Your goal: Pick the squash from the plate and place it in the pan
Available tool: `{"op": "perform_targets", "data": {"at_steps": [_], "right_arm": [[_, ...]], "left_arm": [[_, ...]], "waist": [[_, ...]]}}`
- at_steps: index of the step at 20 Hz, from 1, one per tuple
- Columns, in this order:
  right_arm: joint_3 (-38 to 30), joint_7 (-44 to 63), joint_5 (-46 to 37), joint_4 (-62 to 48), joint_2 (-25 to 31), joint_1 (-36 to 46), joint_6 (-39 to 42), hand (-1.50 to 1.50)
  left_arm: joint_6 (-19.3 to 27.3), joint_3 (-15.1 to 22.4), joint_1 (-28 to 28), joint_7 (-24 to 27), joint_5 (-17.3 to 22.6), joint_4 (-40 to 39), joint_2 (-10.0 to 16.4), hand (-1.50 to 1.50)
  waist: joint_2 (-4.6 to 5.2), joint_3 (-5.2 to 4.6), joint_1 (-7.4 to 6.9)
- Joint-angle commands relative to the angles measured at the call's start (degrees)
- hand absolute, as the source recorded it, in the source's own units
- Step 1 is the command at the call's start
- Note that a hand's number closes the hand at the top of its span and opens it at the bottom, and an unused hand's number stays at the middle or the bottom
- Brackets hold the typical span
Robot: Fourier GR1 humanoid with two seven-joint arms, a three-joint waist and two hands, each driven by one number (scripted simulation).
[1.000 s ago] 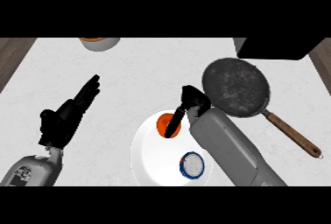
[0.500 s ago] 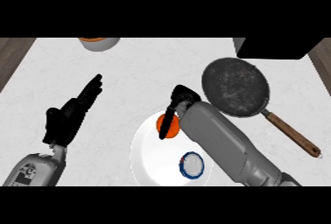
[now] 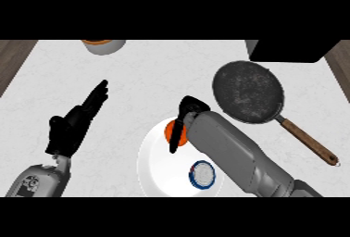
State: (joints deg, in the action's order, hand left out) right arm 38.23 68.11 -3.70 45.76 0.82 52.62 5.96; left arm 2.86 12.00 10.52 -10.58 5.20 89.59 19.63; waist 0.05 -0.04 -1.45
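- White marble desk: squash [image 3: 167,130] lies at the upper edge of the white plate [image 3: 153,173].
- Right hand [image 3: 189,110]: fingers curled down around the squash, covering part of it.
- Pan [image 3: 247,91]: right of the plate, not touching it.
- Left hand [image 3: 71,125]: fingers straight, resting over the desk at left.

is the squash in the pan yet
No, the squash lies on the plate by the right hand, apart from the pan.
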Motion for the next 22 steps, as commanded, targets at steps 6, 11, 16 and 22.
{"op": "perform_targets", "data": {"at_steps": [6,11,16,22], "right_arm": [[3.7,9.0,2.2,-2.7,-0.8,1.8,-1.7,-1.5],[7.6,2.4,6.1,-4.6,-0.8,-1.1,0.0,1.5],[6.9,-0.3,7.3,-5.1,-0.8,0.4,1.5,1.5],[13.0,-1.7,9.4,-5.6,-0.7,-0.6,-3.7,1.5]], "left_arm": [[-1.5,-1.9,-0.1,1.0,-0.6,-1.0,-0.1,0.0],[-3.3,-2.9,0.0,-1.3,0.5,1.0,0.0,0.0],[-1.2,-2.0,-1.1,-1.6,-2.8,2.7,-1.9,0.0],[-1.7,-1.8,-1.0,-3.8,-2.6,4.4,-3.4,0.0]], "waist": [[0.07,0.01,0.37],[0.18,0.04,-0.19],[0.07,0.04,0.38],[0.2,0.06,-0.31]]}}
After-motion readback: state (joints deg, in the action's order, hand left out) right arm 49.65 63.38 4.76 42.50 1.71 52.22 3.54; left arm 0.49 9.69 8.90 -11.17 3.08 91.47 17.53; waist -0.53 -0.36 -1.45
